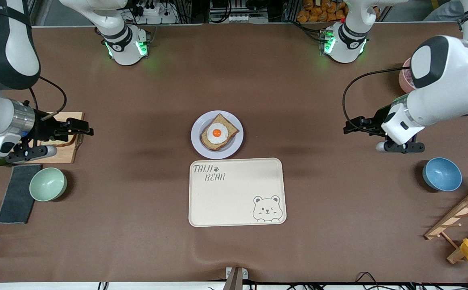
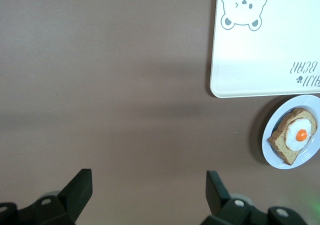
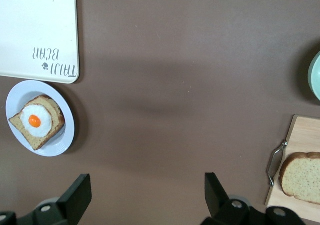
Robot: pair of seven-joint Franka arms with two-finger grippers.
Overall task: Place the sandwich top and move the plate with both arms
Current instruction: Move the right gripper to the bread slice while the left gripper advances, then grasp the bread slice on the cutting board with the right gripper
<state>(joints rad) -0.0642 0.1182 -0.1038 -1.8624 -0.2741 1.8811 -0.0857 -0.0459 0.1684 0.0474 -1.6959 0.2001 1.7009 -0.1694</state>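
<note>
Mostly hidden under the right gripper (image 1: 81, 129), sandwich top (image 3: 302, 176) (cut off), both jaws wide, left gripper (image 1: 348, 128) empty

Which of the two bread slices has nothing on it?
The sandwich top, lying bare on the wooden cutting board at the right arm's end of the table. The other bread slice sits on the plate under a fried egg.

Only writing I can make out is on the cream tray (image 1: 237, 191): "TAIJI BEAR" in outlined letters with a little paw print after TAIJI, up in one corner, plus a winking bear face drawn in the corner diagonally across. Nothing else is readable.
</note>
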